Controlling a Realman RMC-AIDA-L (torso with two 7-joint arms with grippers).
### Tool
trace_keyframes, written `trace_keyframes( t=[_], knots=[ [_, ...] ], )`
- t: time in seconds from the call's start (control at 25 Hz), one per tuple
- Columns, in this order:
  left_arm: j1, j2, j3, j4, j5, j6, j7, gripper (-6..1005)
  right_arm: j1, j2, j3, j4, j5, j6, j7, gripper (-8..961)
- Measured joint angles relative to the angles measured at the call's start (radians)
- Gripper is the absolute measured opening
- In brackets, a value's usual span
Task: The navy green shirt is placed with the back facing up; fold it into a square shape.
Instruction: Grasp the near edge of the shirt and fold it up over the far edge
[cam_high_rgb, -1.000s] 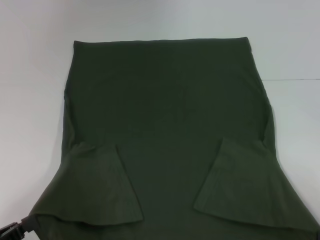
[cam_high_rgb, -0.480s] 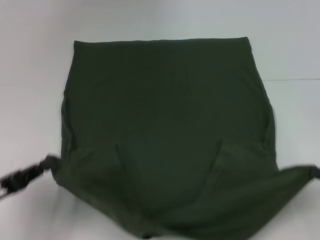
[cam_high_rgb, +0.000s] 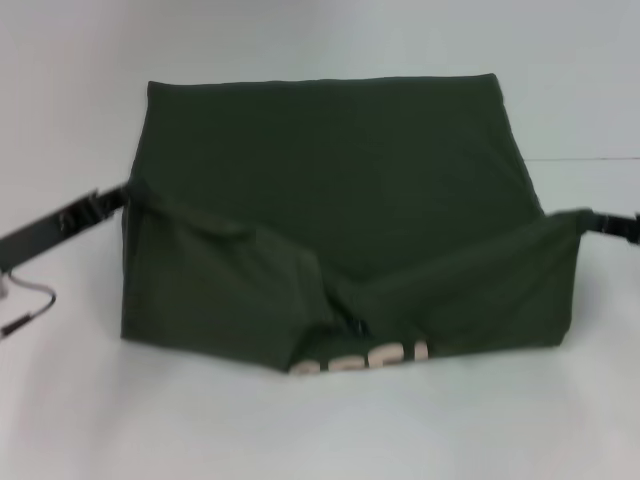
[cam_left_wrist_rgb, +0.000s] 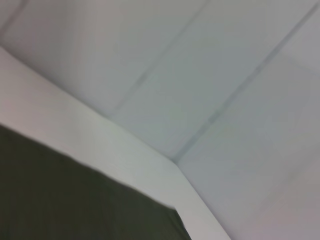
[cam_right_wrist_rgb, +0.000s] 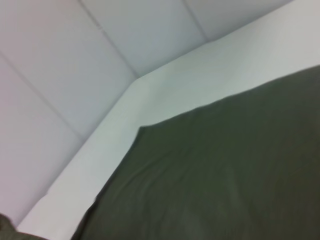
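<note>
both grippers (cam_high_rgb: 122, 195) (cam_high_rgb: 585, 220) hold shirt (cam_high_rgb: 330, 160) corners above table (cam_high_rgb: 80, 420)

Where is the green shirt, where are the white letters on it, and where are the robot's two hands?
navy green shirt (cam_high_rgb: 330, 160): head view, flat far part.
pale lettering (cam_high_rgb: 365, 359): head view, near folded edge.
left end effector (cam_high_rgb: 122, 193): head view, at shirt's corner.
right end effector (cam_high_rgb: 587, 219): head view, at shirt's corner.

A plain dark olive-green shirt (cam_high_rgb: 330, 190) lies on a pale grey-white table (cam_high_rgb: 300, 430), its turned-up near edge showing cream lettering (cam_high_rgb: 365, 360). Black grippers, left (cam_high_rgb: 118, 198) and right (cam_high_rgb: 590, 222), flank the cloth. Both wrist views show the same green against white.
</note>
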Motion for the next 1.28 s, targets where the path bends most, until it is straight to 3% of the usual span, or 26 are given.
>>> trace_keyframes(
  t=[0.32, 0.76, 0.88, 1.12, 1.28],
  knots=[
    [-0.097, -0.009, 0.009, -0.038, -0.107, -0.221, 0.069, 29, 0.126, -0.008, -0.039, 0.041, 0.001, 0.245, 0.006, 39],
    [-0.159, -0.012, 0.009, -0.134, -0.269, -0.4, 0.298, 36, 0.247, 0.001, -0.096, 0.11, 0.003, 0.499, 0.0, 39],
    [-0.171, -0.03, 0.008, -0.18, -0.32, -0.466, 0.423, 38, 0.261, 0.007, -0.124, 0.154, 0.004, 0.597, -0.01, 39],
    [-0.179, -0.09, 0.008, -0.198, -0.387, -0.554, 0.625, 42, 0.268, 0.048, -0.135, 0.213, 0.025, 0.739, -0.088, 40],
    [-0.178, -0.101, 0.004, -0.227, -0.403, -0.58, 0.693, 45, 0.267, 0.066, -0.135, 0.234, 0.049, 0.786, -0.138, 40]
  ],
)
